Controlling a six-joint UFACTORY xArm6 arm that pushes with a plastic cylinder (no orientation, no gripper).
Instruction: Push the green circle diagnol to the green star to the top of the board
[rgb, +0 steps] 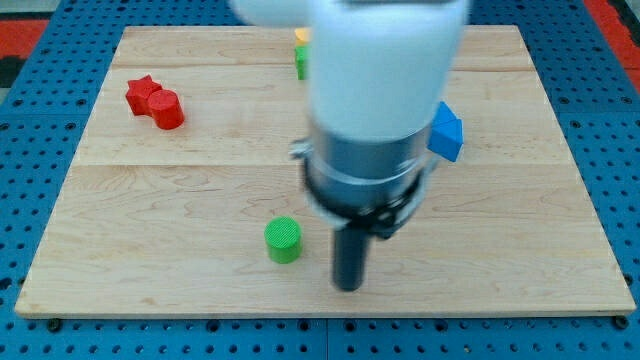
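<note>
Arm (375, 90) blurred, cut off by the view's top. It hides most of a green block (299, 62), a yellow block (301, 36) and part of a blue block (447, 132); green and yellow shapes cannot be told.

Arm body: big white cylindrical housing (385, 60), smooth, glossy, blurred at top edge, fills upper centre of view. Below it a grey metal cylindrical section (365, 165), slightly narrower, w/ a thin pale lip at its upper left edge. Under that a black ring-shaped collar (362, 205), w/ thin dark cable or bracket loops at its lower right; detail too blurred to tell which. From collar a straight dark rod (350, 255), round, matte black-grey, no markings visible. My tip (347, 287) is the rod's blunt flat end. No screws or labels discernible.
</note>
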